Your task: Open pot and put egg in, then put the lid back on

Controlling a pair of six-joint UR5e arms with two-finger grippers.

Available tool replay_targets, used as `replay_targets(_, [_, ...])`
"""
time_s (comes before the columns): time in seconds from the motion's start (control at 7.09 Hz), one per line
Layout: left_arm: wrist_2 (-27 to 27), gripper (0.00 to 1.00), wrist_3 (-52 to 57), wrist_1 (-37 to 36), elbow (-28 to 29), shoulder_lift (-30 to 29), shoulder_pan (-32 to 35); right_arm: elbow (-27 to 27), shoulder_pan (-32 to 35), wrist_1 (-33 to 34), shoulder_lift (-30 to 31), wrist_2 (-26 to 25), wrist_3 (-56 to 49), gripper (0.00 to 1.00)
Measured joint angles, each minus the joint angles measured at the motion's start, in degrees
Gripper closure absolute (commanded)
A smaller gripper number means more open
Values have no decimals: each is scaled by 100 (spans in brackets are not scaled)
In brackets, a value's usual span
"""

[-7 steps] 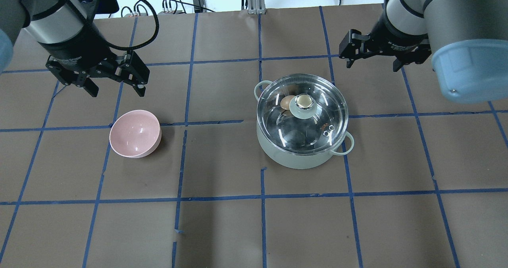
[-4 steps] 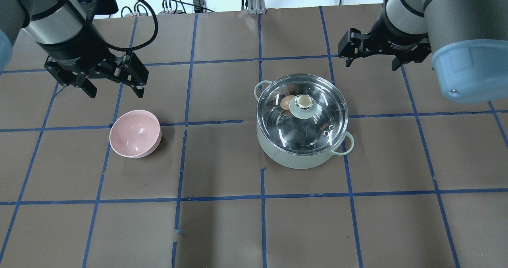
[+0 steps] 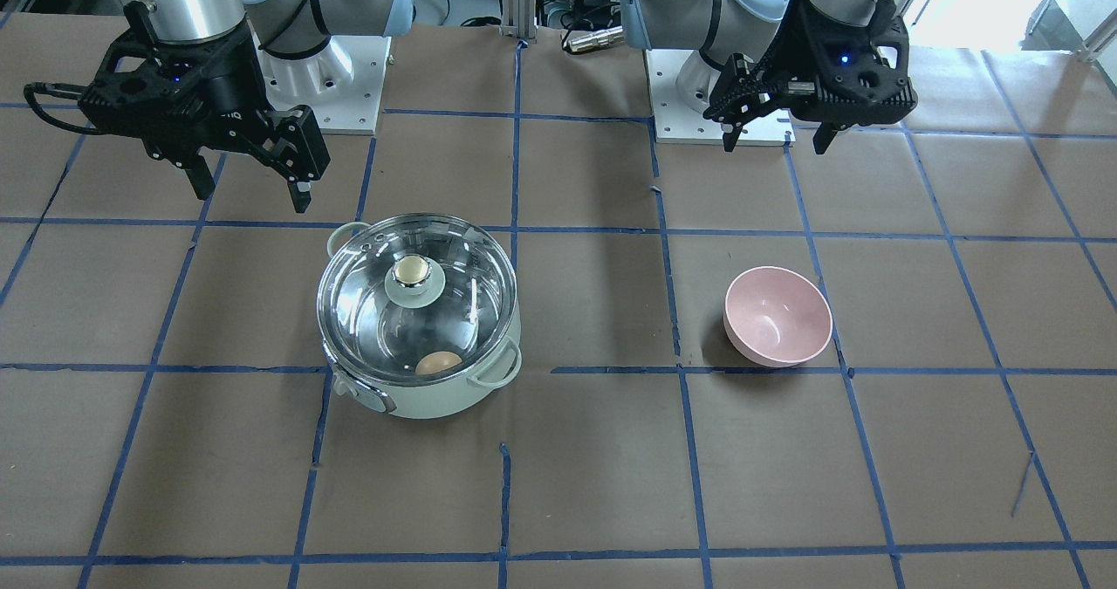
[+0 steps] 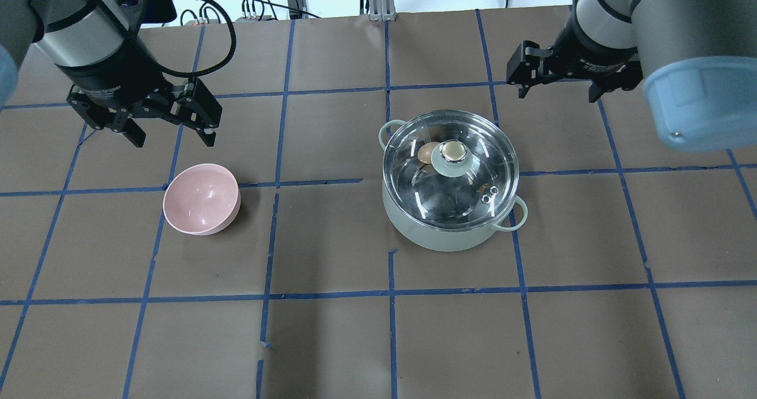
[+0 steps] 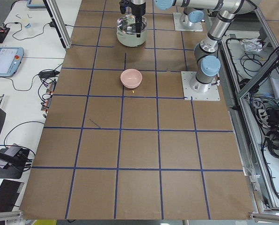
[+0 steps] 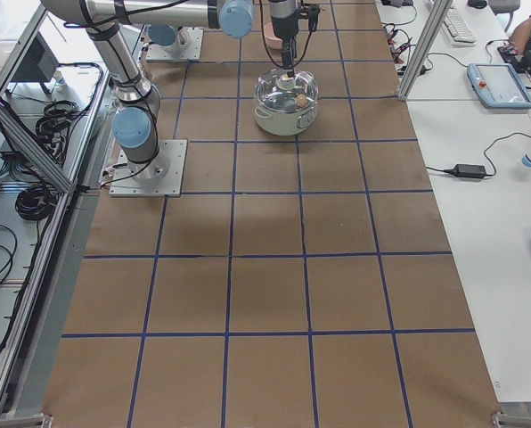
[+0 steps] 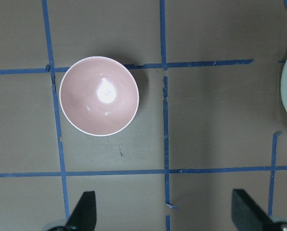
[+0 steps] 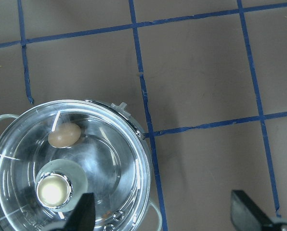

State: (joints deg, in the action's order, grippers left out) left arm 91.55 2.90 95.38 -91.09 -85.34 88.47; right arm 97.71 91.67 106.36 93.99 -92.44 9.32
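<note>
pot [image 4: 440,240]: just right of centre in the overhead view, lid's on it
lid [image 4: 473,180]: clear glass, seated flat on the pot's rim, gold knob [image 4: 453,149] on top
egg [image 4: 427,152]: inside the pot, visible through the glass, right beside the knob on its left
left gripper [image 4: 172,138]: upper left of the overhead frame, fingers spread wide, nothing in them
right gripper [image 4: 557,95]: upper right, fingers apart too, empty, clear of the pot
bowl [image 4: 201,198]: pink, left of centre, well apart from the pot

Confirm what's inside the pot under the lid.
One egg lies inside the pot, seen through the seated glass lid. The knob hides part of the floor beneath.
</note>
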Motion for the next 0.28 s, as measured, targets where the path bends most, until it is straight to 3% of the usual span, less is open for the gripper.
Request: replay_targets(0.28, [-10, 0, 0, -1, 0, 0, 2, 2, 3, 5, -17, 18, 0, 0])
